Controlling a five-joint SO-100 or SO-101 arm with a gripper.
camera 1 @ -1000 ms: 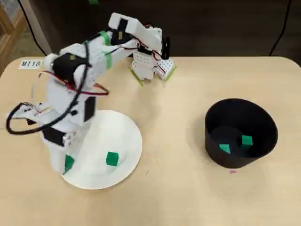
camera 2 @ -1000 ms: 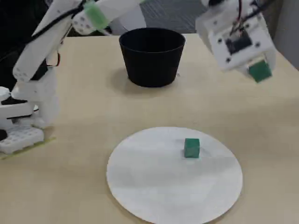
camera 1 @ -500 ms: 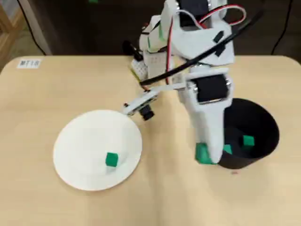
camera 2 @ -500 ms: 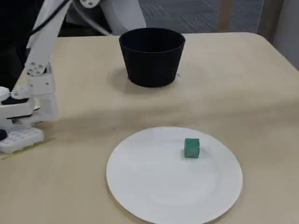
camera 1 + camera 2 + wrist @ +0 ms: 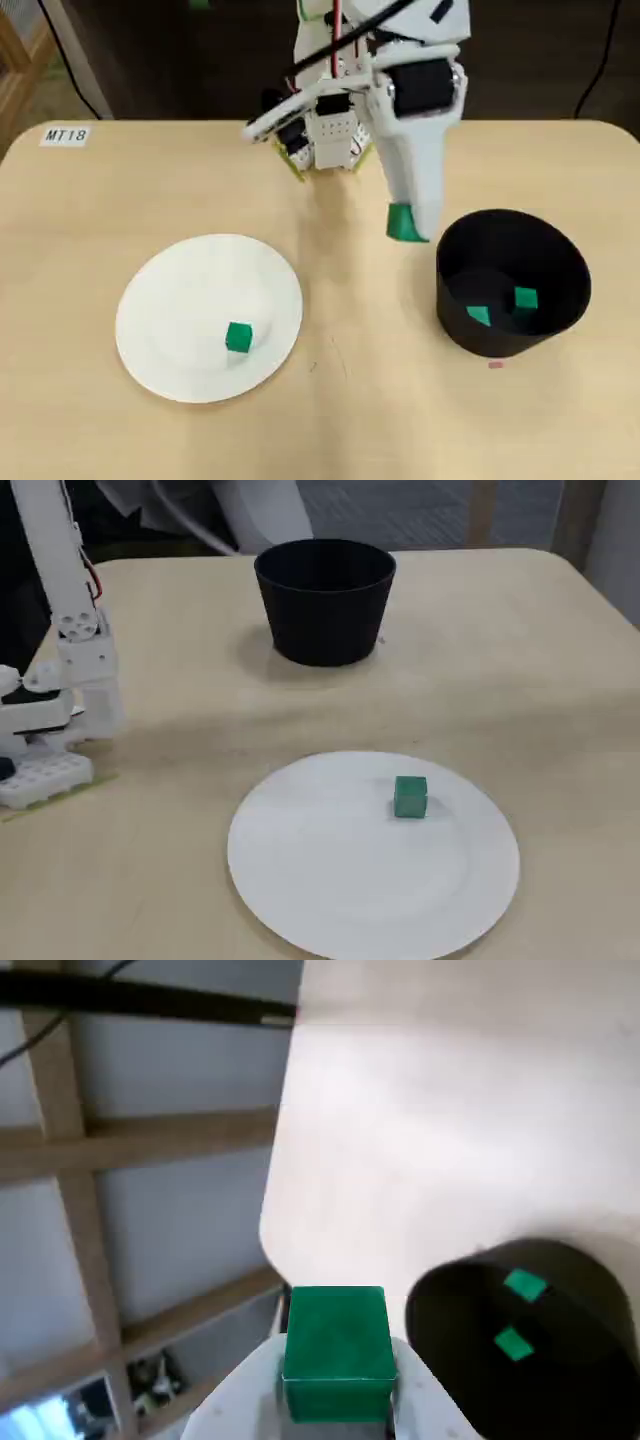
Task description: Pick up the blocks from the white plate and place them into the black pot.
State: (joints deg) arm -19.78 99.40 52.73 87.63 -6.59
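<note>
Starting at the left of the overhead view, you see a small white label printed "MT18" on the pale, matte, wood-toned worktop. Next comes the white plate, round, smooth and shallow-rimmed, with one small green cube resting on its lower right part; the fixed view shows that same cube with crisp edges and a flat, dull finish, sitting right of the plate's middle.

Moving right, the white plastic arm rises from its base at the far edge of the worktop, with red and black cables draped over it. Your end effector is clamped on a third green block, held in the air just left of the black pot; the wrist view shows this block pinched between the white fingers, with the pot's rim just to its right.

Farthest right, the black pot is round, matte and tall-walled, and two green blocks lie on its floor, near each other but apart.

Compared with half a second ago, the end effector has pulled back toward the arm's base and the held block now sits higher in the overhead view, beside the pot's upper left rim. The plate, its cube and the two blocks in the pot have not moved.
</note>
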